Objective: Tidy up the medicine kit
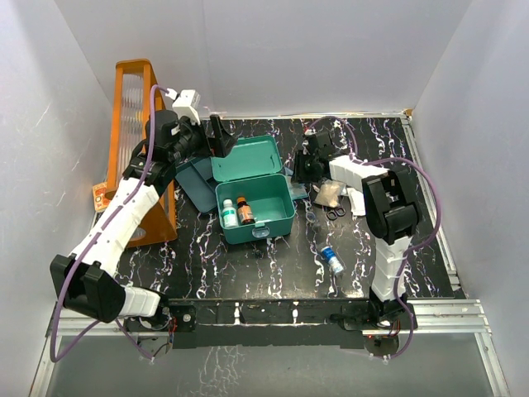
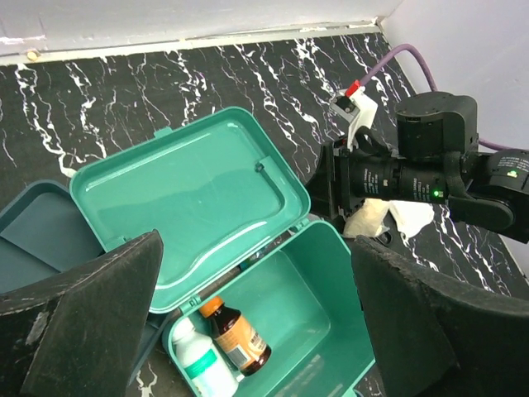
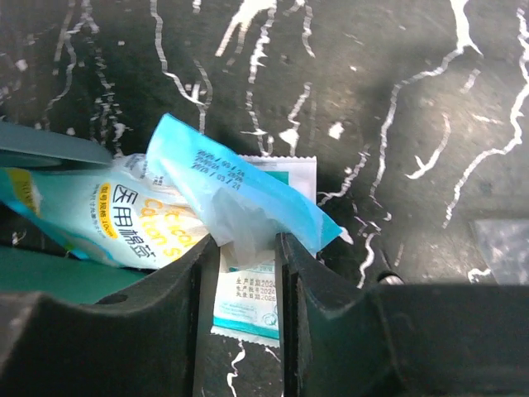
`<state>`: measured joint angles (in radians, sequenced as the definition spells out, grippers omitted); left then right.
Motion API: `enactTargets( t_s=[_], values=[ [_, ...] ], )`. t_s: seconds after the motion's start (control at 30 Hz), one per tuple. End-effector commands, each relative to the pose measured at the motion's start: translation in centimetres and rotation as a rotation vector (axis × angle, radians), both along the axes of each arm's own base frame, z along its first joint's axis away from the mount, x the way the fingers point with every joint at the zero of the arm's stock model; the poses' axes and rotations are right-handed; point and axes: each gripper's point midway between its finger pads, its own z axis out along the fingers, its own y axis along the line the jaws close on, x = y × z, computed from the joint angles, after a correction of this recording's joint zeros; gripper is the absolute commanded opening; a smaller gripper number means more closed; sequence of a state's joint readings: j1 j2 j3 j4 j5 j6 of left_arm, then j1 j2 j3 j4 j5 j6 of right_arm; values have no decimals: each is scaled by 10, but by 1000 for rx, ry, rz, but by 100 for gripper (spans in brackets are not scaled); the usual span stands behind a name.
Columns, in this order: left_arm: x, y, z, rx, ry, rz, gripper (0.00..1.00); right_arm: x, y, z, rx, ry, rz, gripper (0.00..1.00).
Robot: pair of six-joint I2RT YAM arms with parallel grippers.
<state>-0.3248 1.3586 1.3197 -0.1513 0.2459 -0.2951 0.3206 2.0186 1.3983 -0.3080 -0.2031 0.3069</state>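
we see the medicine kit (image 1: pixel 273 207) open near the middle of the table (image 1: pixel 413 248), its lid thrown back, with a white bottle (image 1: pixel 229 213) and a brown bottle (image 1: pixel 245 210) side by side in its left end. the left gripper (image 2: pixel 256 273) hovers above the lid, fingers spread wide, holding nothing. just right of the kit, the right gripper (image 3: pixel 245 248) is closing on a blue-and-white packet (image 3: pixel 231 194).

Bright, even overhead light leaves soft shadows on the surface (image 1: pixel 273 273), mild glare on the medicine kit (image 2: pixel 190 198) lid, and the right tool (image 3: pixel 246 252) looming close and slightly blurred.
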Motion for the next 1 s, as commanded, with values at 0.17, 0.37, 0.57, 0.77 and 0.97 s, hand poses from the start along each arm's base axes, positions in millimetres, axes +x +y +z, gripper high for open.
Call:
enactTargets(
  t_s=[0.17, 0.37, 0.57, 0.77, 0.97],
  values=[
    [-20, -10, 20, -125, -40, -38, 95, 4, -40, 26, -72, -114, -245, 26],
    [-27, -8, 18, -144, -33, -34, 94, -3, -58, 48, -116, -124, -334, 29],
    [-40, -8, 13, -188, -15, -37, 93, -5, -46, 71, -9, -94, -386, 49],
    [-52, -2, 11, -214, 14, -8, 92, 4, -40, 68, 22, -39, -597, 57],
    [-63, 4, 8, -185, 18, -2, 91, 16, -45, 50, -68, -36, -638, 59]
  ],
)
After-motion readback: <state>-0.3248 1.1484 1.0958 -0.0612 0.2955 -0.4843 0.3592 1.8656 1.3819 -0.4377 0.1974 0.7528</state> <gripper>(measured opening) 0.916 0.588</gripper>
